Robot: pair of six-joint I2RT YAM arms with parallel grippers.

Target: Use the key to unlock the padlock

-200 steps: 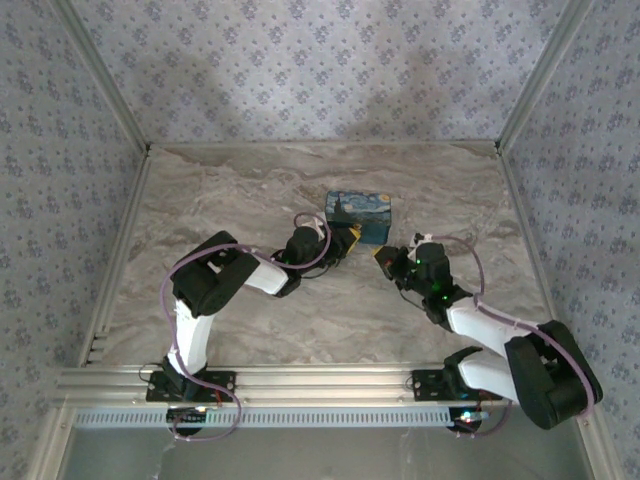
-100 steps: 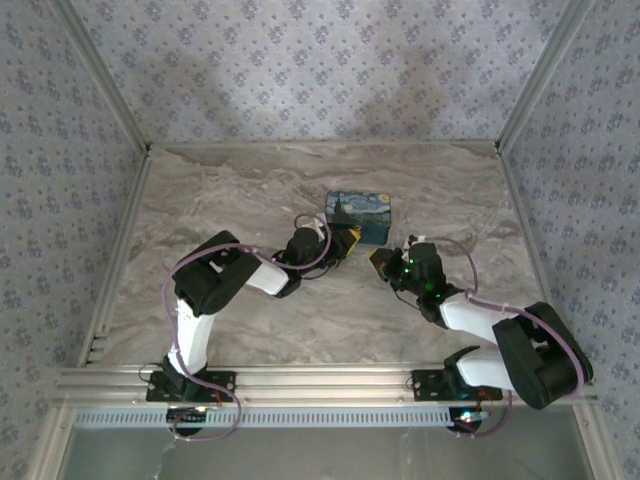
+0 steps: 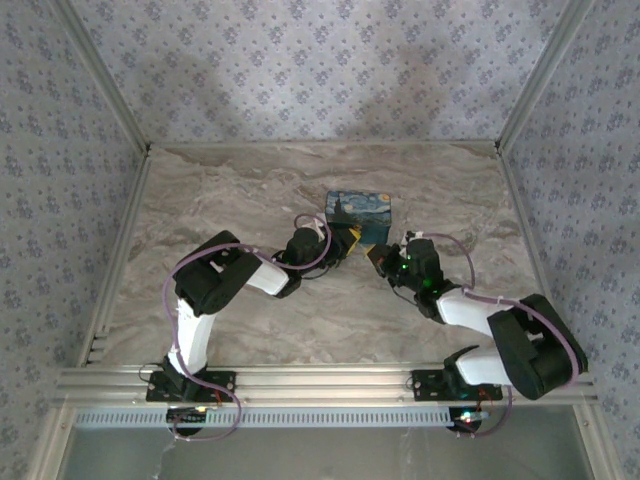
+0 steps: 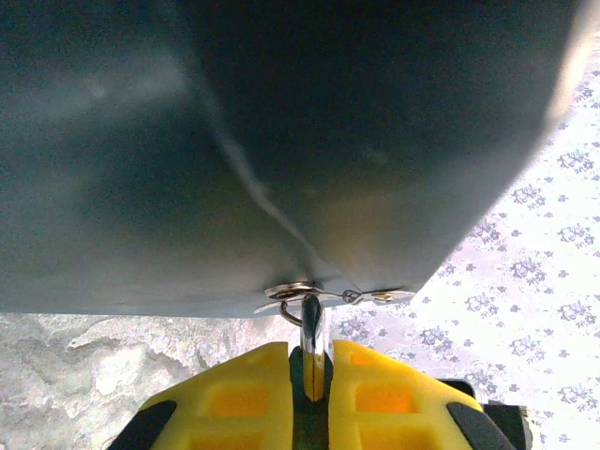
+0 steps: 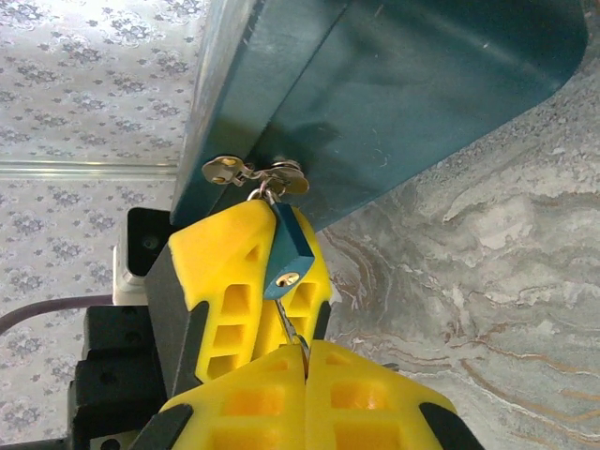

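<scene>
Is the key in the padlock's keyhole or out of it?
Out, it seems: the key runs from the right tool to the padlock's lower edge, short of the brass keyhole; how far, cannot tell.

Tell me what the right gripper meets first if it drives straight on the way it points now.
The padlock: the right gripper holds the key aimed at its keyhole end, seemingly touching it. Behind the lock sit the hasp and the box; depth is unclear.
</scene>
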